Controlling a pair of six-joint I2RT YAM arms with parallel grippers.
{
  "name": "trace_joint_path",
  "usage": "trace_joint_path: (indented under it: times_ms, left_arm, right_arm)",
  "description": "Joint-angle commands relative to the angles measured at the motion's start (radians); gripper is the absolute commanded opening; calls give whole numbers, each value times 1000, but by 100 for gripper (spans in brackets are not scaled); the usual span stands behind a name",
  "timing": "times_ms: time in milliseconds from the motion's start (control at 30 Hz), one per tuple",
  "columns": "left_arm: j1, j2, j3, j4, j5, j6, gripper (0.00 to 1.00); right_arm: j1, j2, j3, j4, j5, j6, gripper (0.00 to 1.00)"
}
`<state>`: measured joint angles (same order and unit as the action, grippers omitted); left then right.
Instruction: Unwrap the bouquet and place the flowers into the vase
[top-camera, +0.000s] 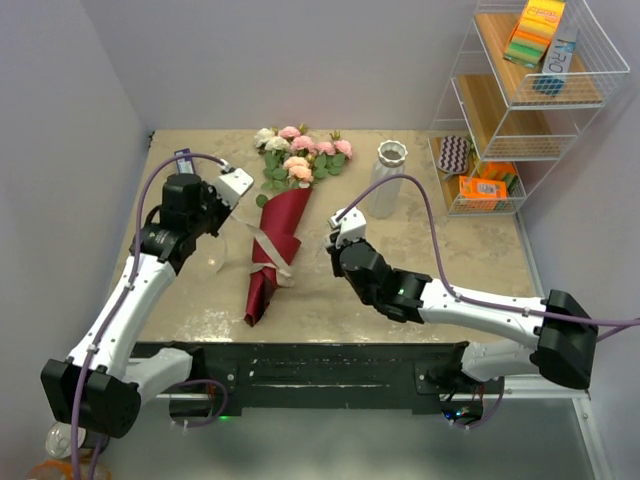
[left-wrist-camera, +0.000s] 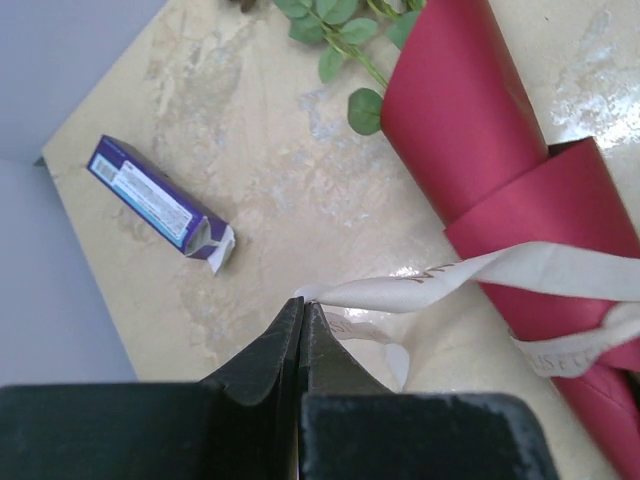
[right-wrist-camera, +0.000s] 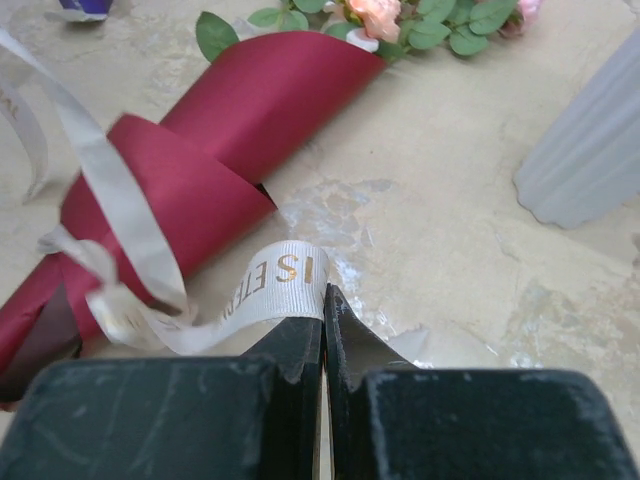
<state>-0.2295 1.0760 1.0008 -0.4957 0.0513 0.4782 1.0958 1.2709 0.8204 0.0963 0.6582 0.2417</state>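
beige marbled table (top-camera: 450, 260) sat between pale walls, with a wire rack (top-camera: 520, 100) of sponges and boxes at the far right corner. the bouquet (top-camera: 275, 240) lay flat at mid-table, between the two arms, its red cone (left-wrist-camera: 470, 120) still rolled and pointing toward the near edge. the flowers (top-camera: 300, 155) spread out of the cone's wide mouth at the far side, pink, peach and cream over green leaves. a beige ribbon (left-wrist-camera: 480, 275) crossed the cone, its tails running out to both sides. the left claw (left-wrist-camera: 302, 312) was pressed together, one ribbon end pinched at its tips just left of the cone. the right claw (right-wrist-camera: 323, 300) was likewise together, nipping the other, gold-lettered end on the cone's right. the vase (top-camera: 388, 180) stood upright beyond the right claw, just right of the flowers and apart from them. a purple box (left-wrist-camera: 160, 205) lay on the table left of the cone.
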Motion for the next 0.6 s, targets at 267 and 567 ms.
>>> trace_joint_path:
  times_ms: [267, 567]
  left_arm:
    - [28, -77, 18, 2, -226, 16, 0]
    - [375, -42, -39, 48, -211, 147, 0]
  right_arm:
    - [-16, -177, -18, -240, 254, 137, 0]
    - [-256, -275, 28, -615, 428, 335, 0]
